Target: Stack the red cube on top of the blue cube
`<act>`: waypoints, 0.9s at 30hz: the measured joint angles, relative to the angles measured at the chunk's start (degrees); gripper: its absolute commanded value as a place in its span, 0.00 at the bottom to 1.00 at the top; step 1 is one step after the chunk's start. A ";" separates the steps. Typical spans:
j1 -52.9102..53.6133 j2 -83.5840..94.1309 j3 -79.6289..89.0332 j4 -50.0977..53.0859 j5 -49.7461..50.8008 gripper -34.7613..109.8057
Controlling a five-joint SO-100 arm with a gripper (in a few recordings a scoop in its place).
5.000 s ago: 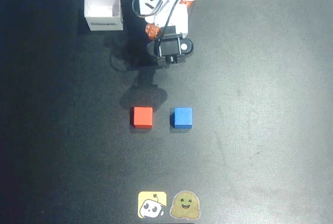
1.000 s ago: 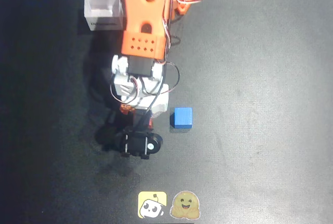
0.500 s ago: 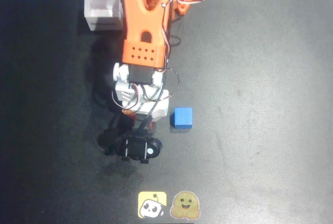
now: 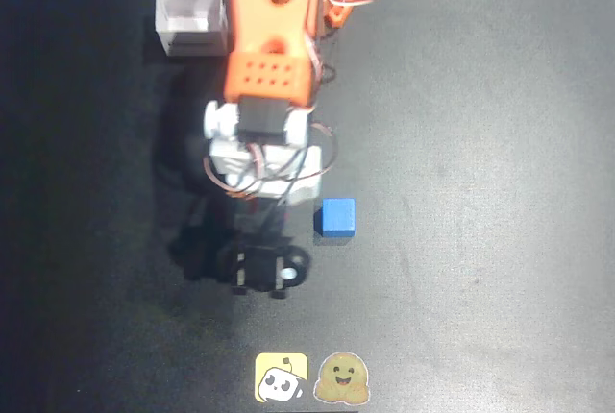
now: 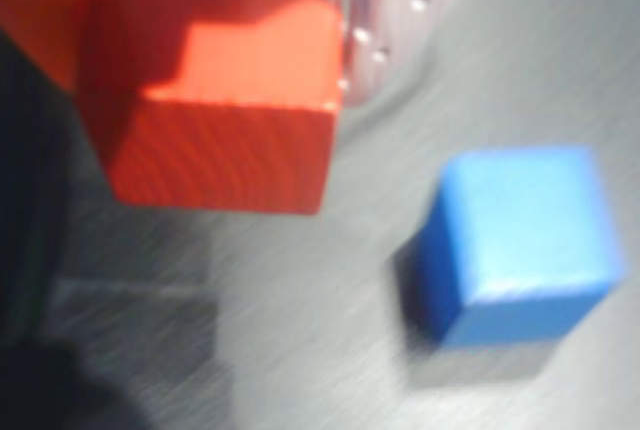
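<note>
At the near edge of the tabletop (image 4: 500,144) in the overhead view I note two stickers: a yellow sticker (image 4: 282,377) and, just to its right, a smiling blob sticker (image 4: 339,378). Farther in, I see the black wrist camera housing (image 4: 264,270) of the arm (image 4: 266,58), which reaches from the far edge toward the middle of the tabletop. The blue cube (image 4: 336,217) rests flat on the surface near the middle, just to the right of the arm's white wrist section and not touching it. In the wrist view I find the gripper (image 5: 215,80) closed onto the red cube (image 5: 225,115): the cube sits pinched at the upper left of that picture, lifted off the dark surface, with a light-coloured finger (image 5: 362,40) pressed against its right face. The opposite finger is orange and shows at the upper left beside the cube. The blue cube (image 5: 520,240) lies to the right of and below the held cube in the wrist view, clearly apart from it. At the far left of the tabletop stands a white box (image 4: 191,16), open at the top, just beside the arm's orange upper link.
</note>
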State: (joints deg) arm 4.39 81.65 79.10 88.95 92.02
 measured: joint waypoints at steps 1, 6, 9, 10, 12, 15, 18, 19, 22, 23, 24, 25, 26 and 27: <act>-1.05 0.00 -0.18 0.35 0.70 0.24; -7.03 0.00 -0.26 0.53 4.66 0.24; -9.23 0.00 0.18 -1.58 6.15 0.24; -9.67 0.00 0.97 -2.37 6.50 0.24; -10.90 0.09 3.16 -4.48 7.38 0.24; -12.66 1.93 8.09 -8.79 8.26 0.24; -12.57 2.99 11.34 -11.51 8.26 0.24; -12.57 3.08 11.51 -11.87 8.26 0.24; -12.92 3.08 11.78 -12.30 8.26 0.24; -13.01 3.08 11.87 -12.39 8.26 0.24; -13.01 3.08 11.87 -12.57 8.26 0.24; -13.01 3.16 12.04 -12.66 8.26 0.24; -12.83 3.16 12.13 -12.83 8.26 0.24; -12.74 3.16 12.13 -13.01 8.26 0.24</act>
State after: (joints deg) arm -8.35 84.81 91.23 75.94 100.28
